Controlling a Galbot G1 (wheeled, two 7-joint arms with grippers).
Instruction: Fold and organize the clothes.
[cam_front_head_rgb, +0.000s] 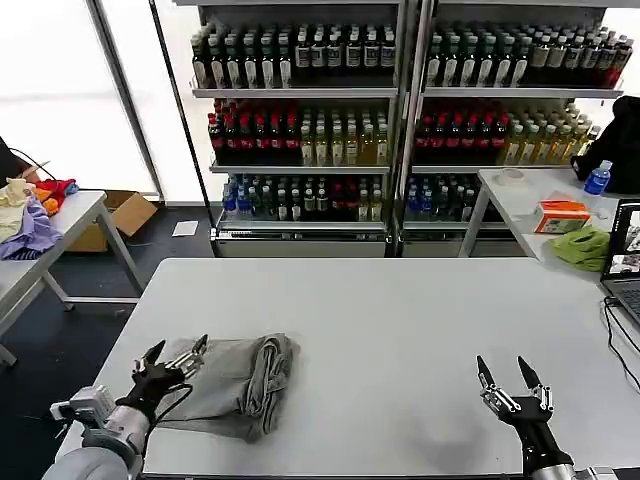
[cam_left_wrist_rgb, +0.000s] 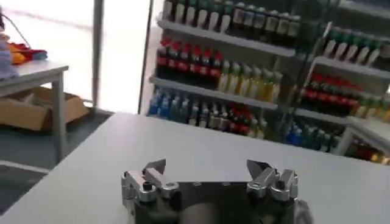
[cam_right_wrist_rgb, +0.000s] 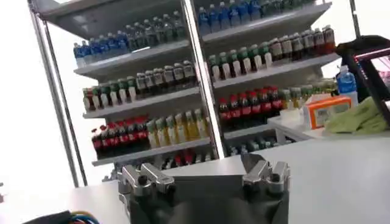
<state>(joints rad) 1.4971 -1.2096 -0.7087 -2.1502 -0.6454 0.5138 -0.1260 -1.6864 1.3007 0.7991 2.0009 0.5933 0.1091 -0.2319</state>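
Head view gives the whole layout: a light grey shirt (cam_front_head_rgb: 235, 385) lies bunched and partly folded on the white counter (cam_front_head_rgb: 400, 320), toward its near left part, with a thicker rolled ridge along the shirt's right side. The left pincer (cam_front_head_rgb: 178, 353) hangs at the shirt's left edge, its fingers spread, one tip over the cloth; whether it touches the fabric I cannot tell. The right pincer (cam_front_head_rgb: 508, 372) sits well apart from the shirt, over bare counter at the near right, fingers also spread and holding nothing.

Left wrist view looks past the left pincer (cam_left_wrist_rgb: 207, 170), jaws wide apart, across bare counter toward the drink shelves (cam_left_wrist_rgb: 244, 73); a second counter (cam_left_wrist_rgb: 30, 73) with coloured cloth stands off to one side.

Right wrist view shows the right pincer (cam_right_wrist_rgb: 206, 170) with jaws wide apart, the bottle shelves beyond, and a side counter carrying a lime-green cloth (cam_right_wrist_rgb: 359, 119), an orange box (cam_right_wrist_rgb: 326, 109) and a blue bottle (cam_right_wrist_rgb: 345, 82).
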